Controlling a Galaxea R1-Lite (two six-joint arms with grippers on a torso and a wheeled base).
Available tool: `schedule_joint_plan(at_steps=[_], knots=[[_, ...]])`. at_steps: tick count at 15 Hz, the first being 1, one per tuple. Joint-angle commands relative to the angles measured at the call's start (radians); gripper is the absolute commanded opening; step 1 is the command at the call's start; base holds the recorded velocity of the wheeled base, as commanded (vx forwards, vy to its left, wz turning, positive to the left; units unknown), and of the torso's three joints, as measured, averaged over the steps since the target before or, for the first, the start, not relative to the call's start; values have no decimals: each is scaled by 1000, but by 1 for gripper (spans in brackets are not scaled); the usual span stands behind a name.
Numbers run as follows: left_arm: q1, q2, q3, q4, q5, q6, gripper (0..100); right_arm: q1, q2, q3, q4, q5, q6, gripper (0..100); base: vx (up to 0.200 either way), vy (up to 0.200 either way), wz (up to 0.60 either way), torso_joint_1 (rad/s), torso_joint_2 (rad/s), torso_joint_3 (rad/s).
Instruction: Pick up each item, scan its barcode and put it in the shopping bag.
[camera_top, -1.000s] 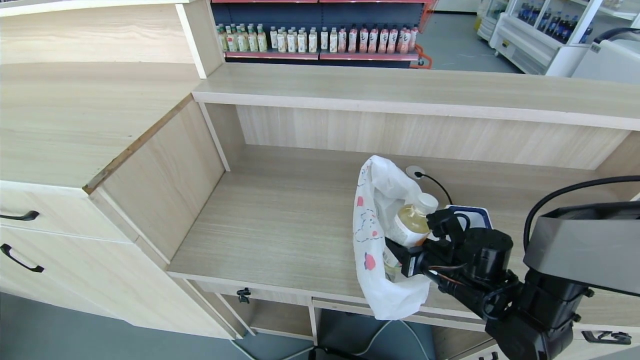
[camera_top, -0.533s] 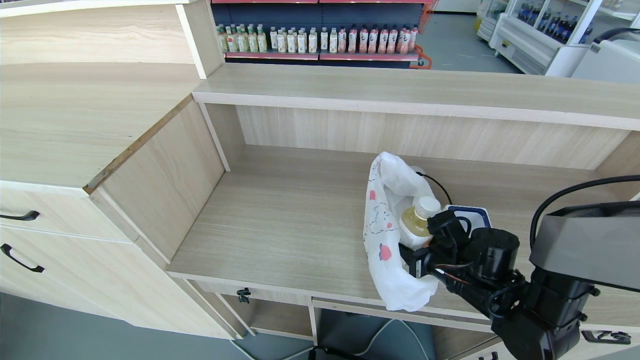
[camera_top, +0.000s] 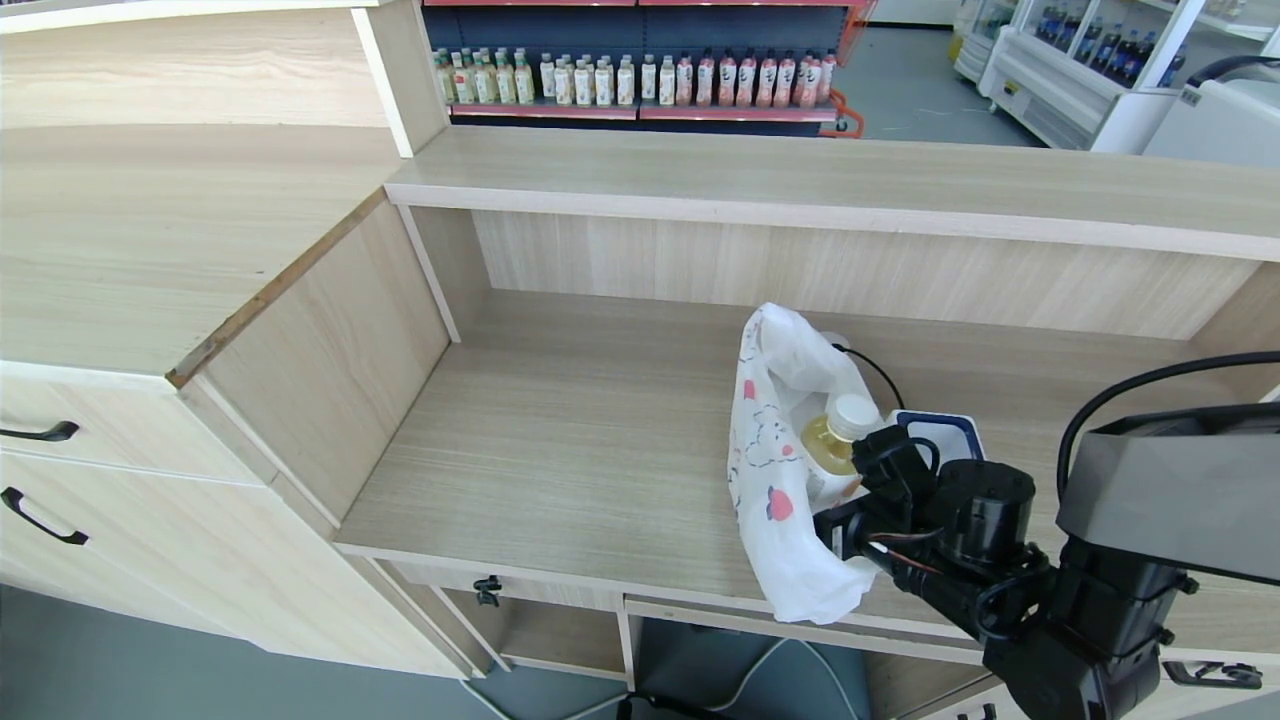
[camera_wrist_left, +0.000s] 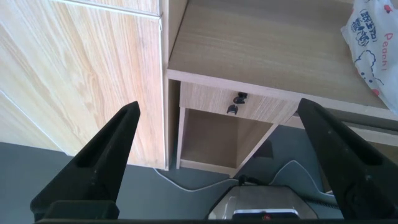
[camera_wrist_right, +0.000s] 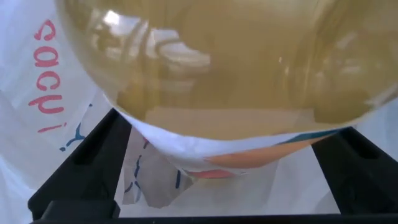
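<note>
A white shopping bag (camera_top: 775, 480) with red and blue prints stands near the counter's front edge, its mouth facing right. A bottle of amber drink (camera_top: 832, 447) with a white cap sits tilted in that mouth, its lower part inside the bag. My right gripper (camera_top: 852, 487) is open around the bottle's body. In the right wrist view the bottle (camera_wrist_right: 236, 62) looms close between the black fingers (camera_wrist_right: 81, 180), with the bag (camera_wrist_right: 43, 93) behind it. My left gripper (camera_wrist_left: 227, 162) hangs open and holds nothing, low in front of the counter, left of the bag (camera_wrist_left: 373, 34).
A blue and white scanner (camera_top: 950, 430) lies just right of the bag, its black cable running to a grommet behind. The wooden counter (camera_top: 560, 440) has a raised back wall and a left side panel. A drawer lock (camera_wrist_left: 235, 103) sits under the front edge.
The right gripper has carried the bottle a little to the right and lower into the bag. The bag has shifted right with it and closed around the bottle.
</note>
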Motion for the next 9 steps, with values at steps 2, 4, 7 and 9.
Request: schedule_joint_plan(at_steps=[2,4,7,9], knots=[[0,0,0,0,0,0,100,0,-36,23,-6,3,33,100,0,0,0,0,0,0],[0,0,0,0,0,0,100,-5,-86,49,-6,3,65,100,0,0,0,0,0,0],[0,0,0,0,0,0,100,0,-187,63,-6,22,105,100,0,0,0,0,0,0],[0,0,0,0,0,0,100,-1,-258,90,-6,52,104,100,0,0,0,0,0,0]])
